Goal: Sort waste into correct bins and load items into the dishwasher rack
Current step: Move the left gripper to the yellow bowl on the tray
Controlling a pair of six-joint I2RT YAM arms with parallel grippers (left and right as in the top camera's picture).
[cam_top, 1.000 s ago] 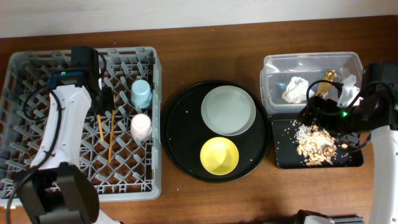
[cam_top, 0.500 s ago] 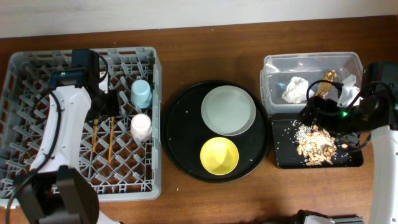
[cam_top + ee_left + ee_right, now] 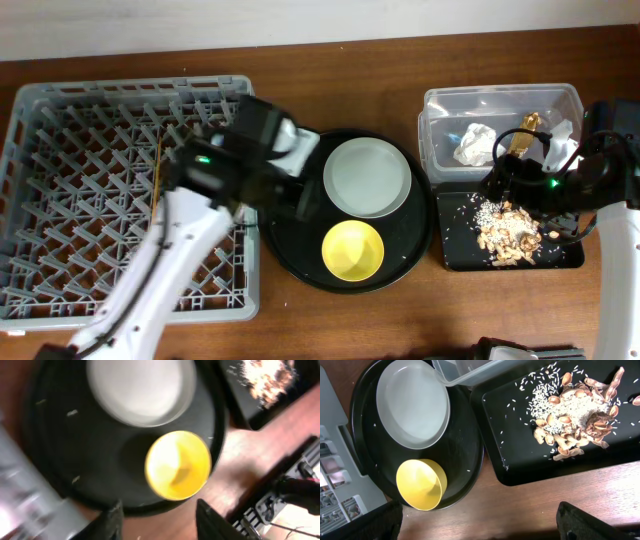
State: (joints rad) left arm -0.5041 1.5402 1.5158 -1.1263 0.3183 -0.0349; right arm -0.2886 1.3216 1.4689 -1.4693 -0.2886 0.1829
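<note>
My left gripper (image 3: 303, 198) is open and empty over the left side of the large round black tray (image 3: 290, 245). In the left wrist view its fingers (image 3: 160, 522) hang just in front of the yellow bowl (image 3: 177, 465), with the grey-green plate (image 3: 140, 390) beyond. Bowl (image 3: 352, 249) and plate (image 3: 368, 177) sit on the round tray. One chopstick (image 3: 158, 172) shows in the grey rack (image 3: 70, 200). The cups are hidden under my left arm. My right gripper (image 3: 498, 185) is open and empty by the black bin (image 3: 460, 250) of food scraps (image 3: 510, 228).
The clear tub (image 3: 500, 100) at the back right holds white tissue (image 3: 475, 143) and a gold wrapper (image 3: 522, 135). The right wrist view shows the bowl (image 3: 420, 484), plate (image 3: 412, 402), scraps (image 3: 575, 415) and bare wooden table (image 3: 520, 505) between its fingers (image 3: 480, 525).
My left arm has swung right from the rack's cup area to the round tray, empty. The chopsticks stay in the rack. The right arm has not moved.
</note>
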